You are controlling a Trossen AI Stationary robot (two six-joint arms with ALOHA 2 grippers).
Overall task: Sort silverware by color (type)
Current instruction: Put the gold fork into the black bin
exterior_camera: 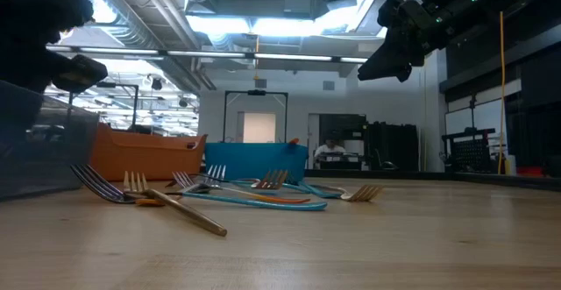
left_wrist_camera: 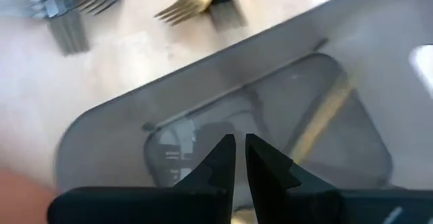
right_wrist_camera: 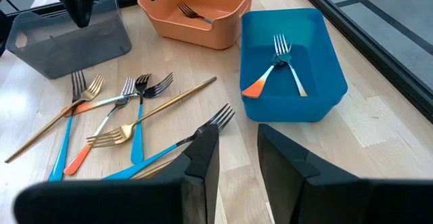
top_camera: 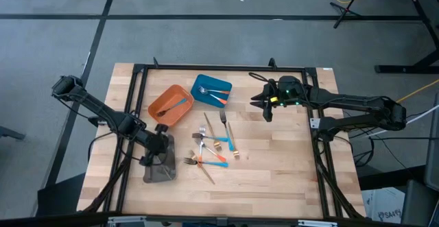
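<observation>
The loose silverware (top_camera: 212, 148) lies in a heap mid-table: forks with blue, orange and gold handles (right_wrist_camera: 122, 122). My left gripper (left_wrist_camera: 240, 146) hangs over the grey tray (top_camera: 159, 166). Its fingers are all but together, with nothing visible between them. A gold piece (left_wrist_camera: 325, 116) lies inside that tray. My right gripper (right_wrist_camera: 237, 156) is open and raised in the air (exterior_camera: 399, 36), to the right of the blue tray (top_camera: 199, 83). It touches nothing.
The orange tray (right_wrist_camera: 196, 28) holds one fork (right_wrist_camera: 193, 12). The blue tray (right_wrist_camera: 291, 109) holds an orange-handled fork and another fork (right_wrist_camera: 281, 61). A black frame borders the table. Bare wood lies near and right of the heap.
</observation>
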